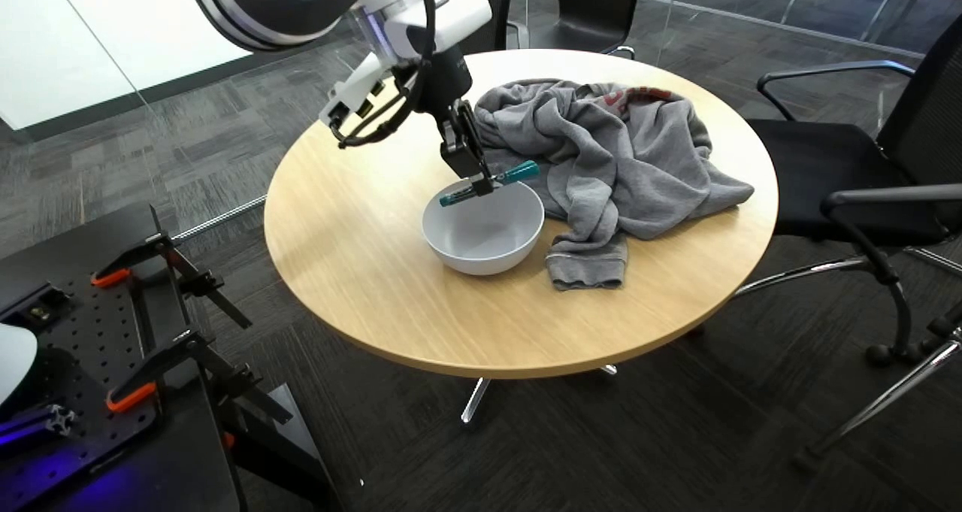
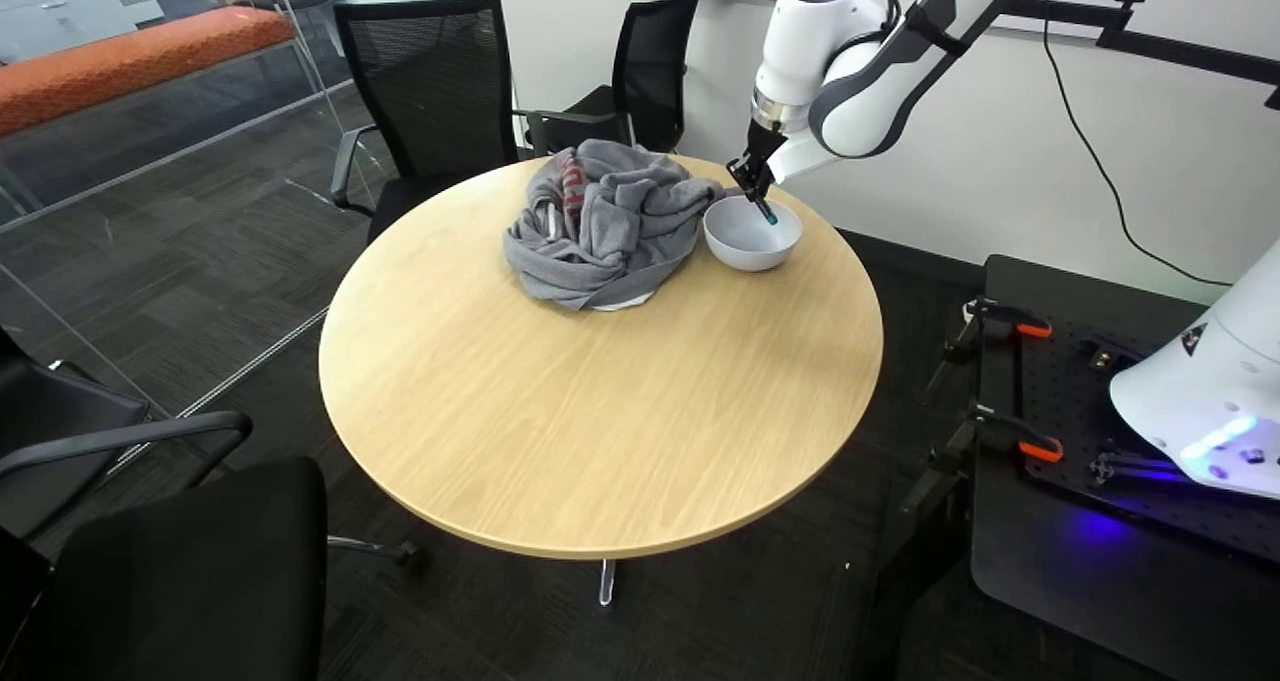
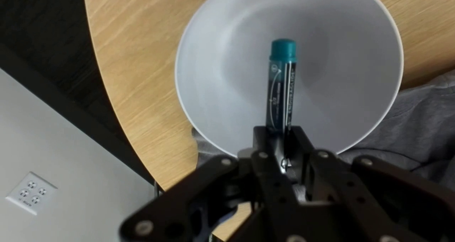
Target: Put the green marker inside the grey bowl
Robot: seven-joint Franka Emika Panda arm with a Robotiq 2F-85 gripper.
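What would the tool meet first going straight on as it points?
Likely the inside of the grey bowl, beneath the tool; the green marker in its grip may touch down before the tool itself. Depth is unclear, so I can't tell whether wall or bottom comes first.

There is one marker (image 3: 280,89), one bowl (image 1: 485,237), one sweatshirt (image 1: 631,162) and one table (image 1: 361,241). One arm (image 2: 885,91) bears one claw (image 3: 279,137), which has two fingers (image 3: 261,140). Two clamps (image 1: 161,244) (image 1: 194,342) share one stand (image 2: 1080,586). At least three chairs (image 1: 819,174) (image 1: 601,8) (image 1: 502,16) show in both exterior views; the full number I cannot tell. One bench (image 2: 140,58) shows in an exterior view, and one outlet (image 3: 33,192) with four sockets (image 3: 31,184) in the wrist view.
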